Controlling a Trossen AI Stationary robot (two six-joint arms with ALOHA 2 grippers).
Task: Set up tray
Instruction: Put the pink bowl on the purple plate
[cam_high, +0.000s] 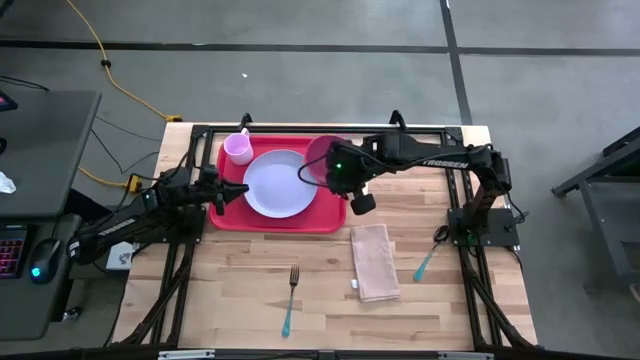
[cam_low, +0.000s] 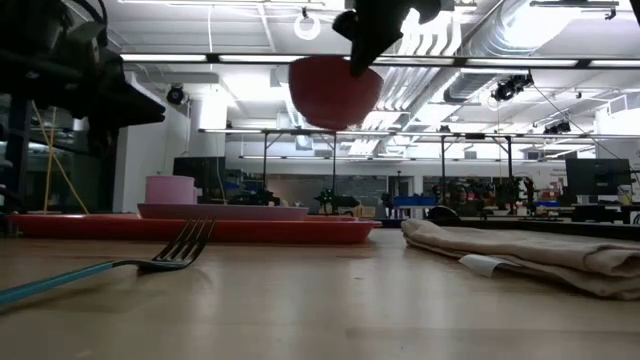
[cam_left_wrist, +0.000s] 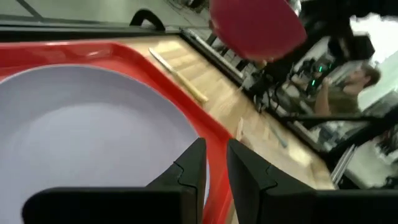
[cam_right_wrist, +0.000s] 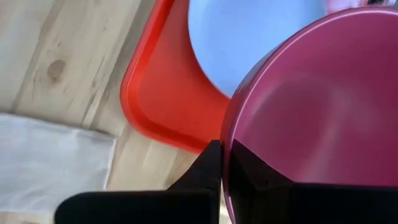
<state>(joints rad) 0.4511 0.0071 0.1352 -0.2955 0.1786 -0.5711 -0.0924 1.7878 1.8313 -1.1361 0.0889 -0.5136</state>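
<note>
The red tray (cam_high: 228, 215) lies flat on the table's far left part. On it lie a lavender plate (cam_high: 278, 183) and, at its far left corner, a pink cup (cam_high: 238, 148). My right gripper (cam_high: 337, 177) is shut on a dark red bowl (cam_high: 323, 158), which hangs over the tray's right end. The low view shows the bowl (cam_low: 335, 92) well above the tray. My left gripper (cam_left_wrist: 216, 163) stands over the tray's left part beside the plate (cam_left_wrist: 93, 130). A narrow gap shows between its fingers, with only the tray's red seen through it. My right gripper holds the bowl by its rim (cam_right_wrist: 227, 134), with one finger (cam_right_wrist: 208, 167) outside the wall and the other (cam_right_wrist: 255, 175) inside. The fingers come slanting down from above. The bowl hangs clear of the tray, its mouth roughly upward.
A fork with a teal handle (cam_high: 291, 298) lies near the table's front edge. A folded beige napkin (cam_high: 375, 262) lies right of it, and another teal-handled utensil (cam_high: 430, 262) lies farther right. A person (cam_left_wrist: 348, 87) sits beyond the table.
</note>
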